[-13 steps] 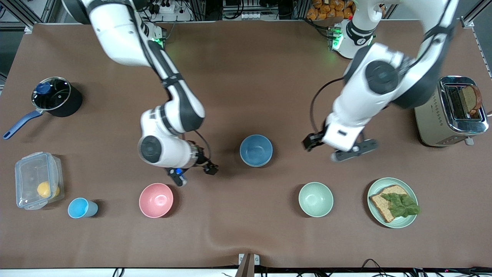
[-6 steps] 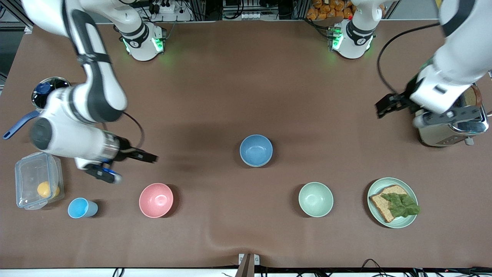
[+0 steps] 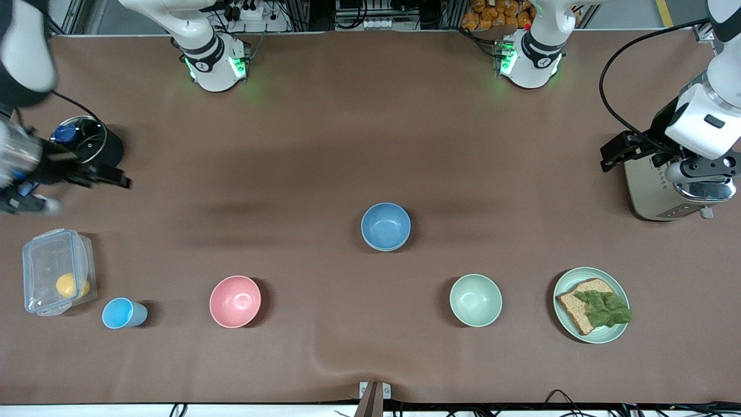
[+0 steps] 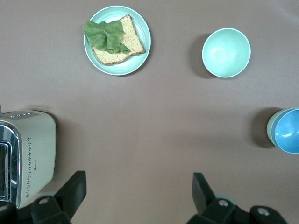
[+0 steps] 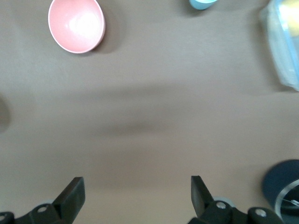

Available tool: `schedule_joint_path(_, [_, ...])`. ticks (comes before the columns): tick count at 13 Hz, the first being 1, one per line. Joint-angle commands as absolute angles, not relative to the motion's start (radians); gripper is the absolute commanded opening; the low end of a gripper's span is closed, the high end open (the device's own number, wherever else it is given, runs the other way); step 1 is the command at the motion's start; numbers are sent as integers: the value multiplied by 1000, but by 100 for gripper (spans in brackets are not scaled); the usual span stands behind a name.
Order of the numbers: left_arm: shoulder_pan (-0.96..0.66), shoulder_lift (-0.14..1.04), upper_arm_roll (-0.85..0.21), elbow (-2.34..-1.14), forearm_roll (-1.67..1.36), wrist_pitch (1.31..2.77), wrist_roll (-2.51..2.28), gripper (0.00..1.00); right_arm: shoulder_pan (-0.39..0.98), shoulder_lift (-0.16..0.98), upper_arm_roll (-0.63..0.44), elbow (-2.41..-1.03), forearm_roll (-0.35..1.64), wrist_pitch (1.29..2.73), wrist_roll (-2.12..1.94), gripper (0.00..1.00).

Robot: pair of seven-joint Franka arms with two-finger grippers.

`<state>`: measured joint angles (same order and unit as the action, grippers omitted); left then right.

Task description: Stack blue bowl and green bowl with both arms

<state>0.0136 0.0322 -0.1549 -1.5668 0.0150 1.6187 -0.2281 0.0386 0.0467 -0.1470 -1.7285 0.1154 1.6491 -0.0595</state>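
The blue bowl (image 3: 385, 226) stands upright near the middle of the table, and in the left wrist view (image 4: 286, 136) a pale green rim shows under it at one side, so it sits inside a green bowl (image 4: 270, 129); the frame edge cuts off part of this pair there. From the front camera this lower bowl is almost fully hidden by the blue one. A second green bowl (image 3: 475, 300) stands alone, nearer to the front camera and toward the left arm's end, beside a pale green plate (image 3: 615, 335) that carries one slice of bread (image 3: 576, 307) with a lettuce leaf (image 3: 605, 307) on it. So there are two green bowls, one blue bowl and one pink bowl (image 3: 235, 301), four bowls in all. The pink bowl is toward the right arm's end, and next to it stands one light-blue cup (image 3: 122, 313), then one clear lidded box (image 3: 55, 269) with something yellow inside that is hard to identify. One dark pot (image 3: 87, 145) with a glass lid and blue handle is partly covered by the right arm. The right gripper (image 3: 107, 176) hangs over the table just beside this pot, its fingers (image 5: 70, 198) spread apart and empty; the arm itself is blurred and cut by the frame edge. The left gripper (image 3: 622, 152) is over the table beside one toaster (image 3: 651, 185), which is partly hidden by the arm, and its fingers (image 4: 74, 191) are also wide apart with nothing between them.
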Motion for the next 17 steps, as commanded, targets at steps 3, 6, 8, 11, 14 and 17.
schedule_joint_path(3, [5, 15, -140, -1554, -3, 1585, -213, 100, 14, -23, -121, -1688, 25, 1554, -81, 100])
schedule_joint_path(6, [17, -3, -143, -1555, -3, 1543, -216, 100, -3, -18, -98, -1605, 21, 1484, -81, 100])
schedule_joint_path(8, [17, -3, -143, -1555, -3, 1543, -212, 100, -8, -14, -92, -1572, 20, 1467, -81, 100])
schedule_joint_path(11, [18, -3, -144, -1555, -5, 1540, -210, 100, -9, -9, -91, -1555, 18, 1459, -84, 100])
schedule_joint_path(14, [18, -2, -138, -1554, -5, 1500, -212, 100, -18, -6, -80, -1551, 18, 1459, -112, 100])
schedule_joint_path(17, [17, 11, -137, -1496, -5, 1450, -213, 100, -31, -6, -64, -1551, 17, 1459, -112, 100])
